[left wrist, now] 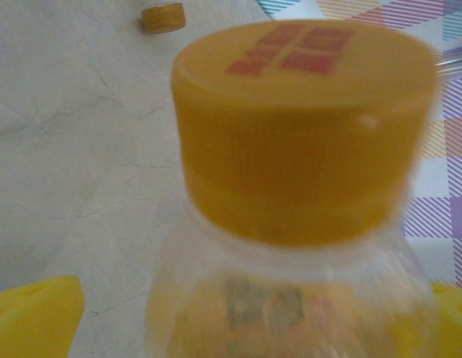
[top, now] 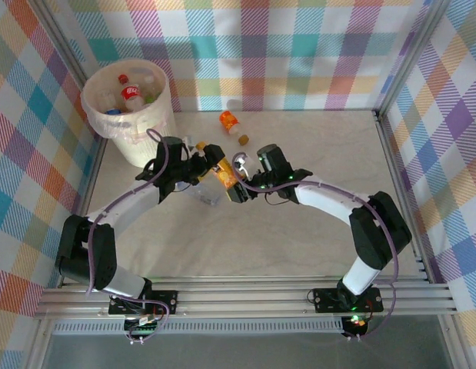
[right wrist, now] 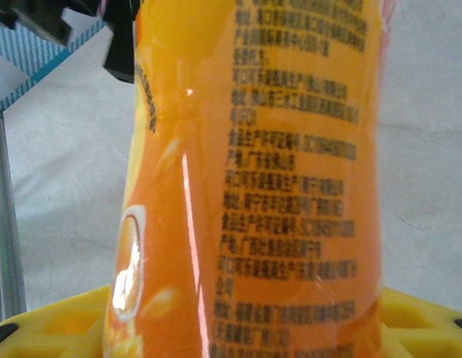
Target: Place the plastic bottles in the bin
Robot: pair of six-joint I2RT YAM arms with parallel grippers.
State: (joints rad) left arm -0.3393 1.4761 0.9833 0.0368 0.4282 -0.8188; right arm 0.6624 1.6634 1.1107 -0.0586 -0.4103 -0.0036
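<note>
A plastic bottle (top: 222,175) with an orange label (right wrist: 275,186) and a yellow cap (left wrist: 301,127) hangs above the table's middle. My right gripper (top: 236,189) is shut on its body, yellow fingers (right wrist: 421,317) on either side. My left gripper (top: 201,166) stands open around the same bottle's neck end; its yellow fingers (left wrist: 36,317) sit apart from the clear shoulder. The cream-white bin (top: 134,146) stands at the back left, with several bottles (top: 131,94) inside. Another orange-labelled bottle (top: 230,121) lies on the table behind the grippers.
A loose yellow bottle (top: 244,140) cap lies near the orange one, and a clear bottle (top: 207,194) lies under the left gripper. Checked walls close the table on three sides, with a metal frame post (right wrist: 5,224) nearby.
</note>
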